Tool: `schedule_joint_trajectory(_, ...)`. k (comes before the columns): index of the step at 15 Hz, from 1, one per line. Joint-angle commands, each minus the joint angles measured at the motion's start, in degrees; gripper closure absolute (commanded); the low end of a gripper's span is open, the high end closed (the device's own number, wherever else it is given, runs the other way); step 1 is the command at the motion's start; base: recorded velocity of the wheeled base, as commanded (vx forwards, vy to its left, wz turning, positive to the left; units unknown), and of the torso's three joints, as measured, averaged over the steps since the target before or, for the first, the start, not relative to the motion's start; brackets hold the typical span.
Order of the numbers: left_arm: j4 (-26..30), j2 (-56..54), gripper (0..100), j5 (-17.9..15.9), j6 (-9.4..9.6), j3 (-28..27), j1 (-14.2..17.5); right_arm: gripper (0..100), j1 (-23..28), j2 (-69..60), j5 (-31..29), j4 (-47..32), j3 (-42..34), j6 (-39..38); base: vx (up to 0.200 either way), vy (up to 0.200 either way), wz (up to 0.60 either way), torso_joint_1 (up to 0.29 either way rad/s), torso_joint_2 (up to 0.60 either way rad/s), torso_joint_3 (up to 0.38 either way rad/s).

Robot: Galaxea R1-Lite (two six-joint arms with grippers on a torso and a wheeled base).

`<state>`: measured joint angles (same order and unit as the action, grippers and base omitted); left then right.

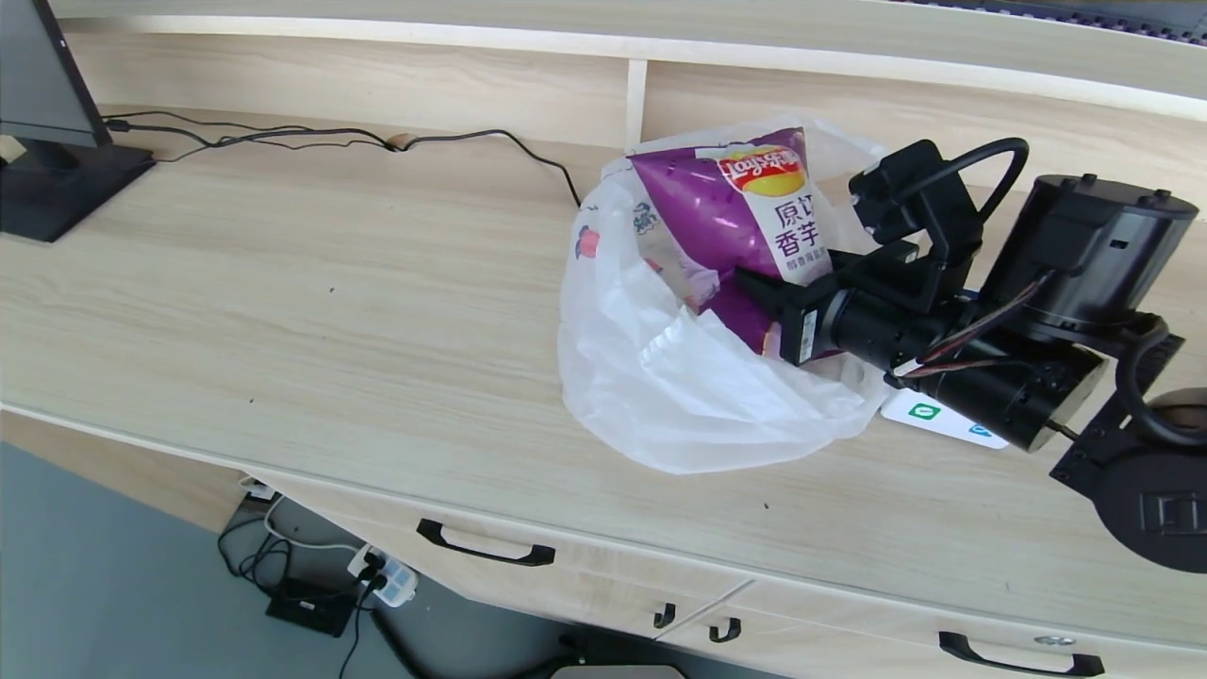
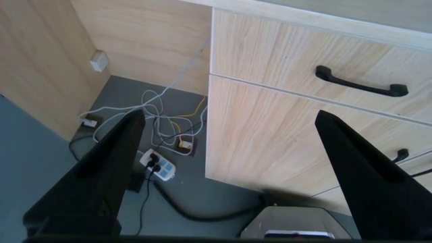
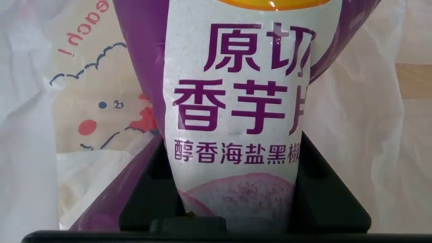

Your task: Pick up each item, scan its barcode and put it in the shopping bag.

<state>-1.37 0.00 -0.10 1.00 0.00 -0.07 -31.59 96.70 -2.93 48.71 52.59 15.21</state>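
Note:
A purple chip bag (image 1: 731, 212) stands partly inside the white plastic shopping bag (image 1: 679, 377) on the wooden counter, its top sticking out above the bag's mouth. My right gripper (image 1: 768, 311) is shut on the chip bag's lower part, at the bag's opening. In the right wrist view the chip bag (image 3: 236, 108) sits squeezed between the dark fingers (image 3: 145, 192), with the shopping bag's white film (image 3: 74, 121) behind it. My left gripper (image 2: 229, 175) hangs low in front of the drawers, open with nothing between its fingers.
A monitor base (image 1: 57, 184) and black cables (image 1: 283, 137) lie at the counter's far left. A white card (image 1: 943, 420) lies under my right arm. Drawer fronts with black handles (image 1: 486, 547) run below the counter edge. A power strip (image 2: 158, 165) lies on the floor.

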Motion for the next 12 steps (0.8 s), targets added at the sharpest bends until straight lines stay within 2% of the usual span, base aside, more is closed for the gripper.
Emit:
schedule_joint_trajectory(1,0.0,0.1,0,0.0,-0.03,0.0,0.0,100,0.1,0.2,-0.1,0.1,0.0,-0.1,0.0,0.0,0.0,0.0,0.0,0.0)
schedule_joint_trajectory(3,0.0,0.1,0,0.0,0.14,0.0,0.0,100,1.4,-0.7,-1.2,0.1,0.0,-0.3,0.0,0.0,0.0,0.0,0.0,0.0)
schedule_joint_trajectory(6,0.0,0.1,0,0.0,0.14,0.0,0.0,100,4.3,-1.5,-8.8,0.1,-0.1,-0.7,0.0,0.0,0.0,0.0,0.0,0.0)
schedule_joint_trajectory(12,-0.1,0.1,0,0.0,0.14,0.0,0.0,100,3.7,-1.3,-10.7,-0.2,-4.9,-0.4,0.0,0.0,0.0,0.0,0.0,0.0)
